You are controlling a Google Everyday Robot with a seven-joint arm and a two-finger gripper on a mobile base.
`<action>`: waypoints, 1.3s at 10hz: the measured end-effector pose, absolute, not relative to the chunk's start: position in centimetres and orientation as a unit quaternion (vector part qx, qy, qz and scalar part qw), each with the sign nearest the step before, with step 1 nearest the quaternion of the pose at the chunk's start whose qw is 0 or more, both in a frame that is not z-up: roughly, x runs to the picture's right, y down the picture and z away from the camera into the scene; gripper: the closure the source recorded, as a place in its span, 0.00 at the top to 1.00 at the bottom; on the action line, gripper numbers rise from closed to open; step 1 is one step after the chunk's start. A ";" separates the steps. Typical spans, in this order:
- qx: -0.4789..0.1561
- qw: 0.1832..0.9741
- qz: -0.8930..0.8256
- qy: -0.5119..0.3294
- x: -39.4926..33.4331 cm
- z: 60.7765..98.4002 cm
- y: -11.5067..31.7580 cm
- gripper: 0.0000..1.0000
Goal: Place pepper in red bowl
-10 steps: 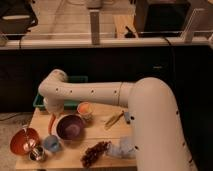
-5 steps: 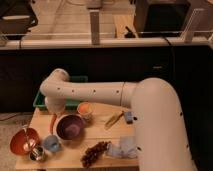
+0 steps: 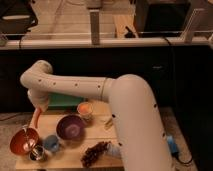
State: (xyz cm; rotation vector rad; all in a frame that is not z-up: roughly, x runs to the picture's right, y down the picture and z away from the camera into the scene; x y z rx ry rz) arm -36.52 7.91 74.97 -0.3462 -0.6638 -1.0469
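The pepper [image 3: 36, 119], slim and red-orange, hangs point-down from my gripper [image 3: 39, 108] at the table's left end. It is in the air, just above and right of the red bowl's far rim. The gripper sits under the white arm's bend and is shut on the pepper's top. The red bowl [image 3: 20, 143] is shiny red-orange and stands at the front left corner of the wooden table [image 3: 75, 160]. A thin silvery item lies in it.
A purple bowl [image 3: 70, 127] stands right of the red bowl. An orange-topped cup [image 3: 85, 109], a pale yellow stick [image 3: 107, 121], a metal cup [image 3: 37, 154], a blue item [image 3: 51, 144], dark grapes [image 3: 95, 152] and a green tray [image 3: 65, 100] share the table.
The gripper with the pepper has shifted a little left, toward the red bowl. The things on the table have not moved.
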 end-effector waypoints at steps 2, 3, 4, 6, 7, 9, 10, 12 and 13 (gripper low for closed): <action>-0.158 0.792 -0.498 -0.317 -40.1 74.9 7.9 0.00; -0.155 0.790 -0.502 -0.317 -40.8 75.0 8.0 0.00; -0.152 0.785 -0.507 -0.321 -41.4 75.1 8.3 0.00; -0.141 0.778 -0.515 -0.332 -42.5 75.2 9.0 0.00; -0.136 0.768 -0.526 -0.338 -43.4 75.2 9.7 0.01; -0.135 0.751 -0.558 -0.327 -44.8 75.7 11.4 0.14; -0.140 0.743 -0.573 -0.318 -44.9 76.2 12.5 0.24; -0.139 0.734 -0.593 -0.302 -45.0 77.1 13.8 0.45; -0.135 0.735 -0.594 -0.297 -44.7 77.2 13.7 0.53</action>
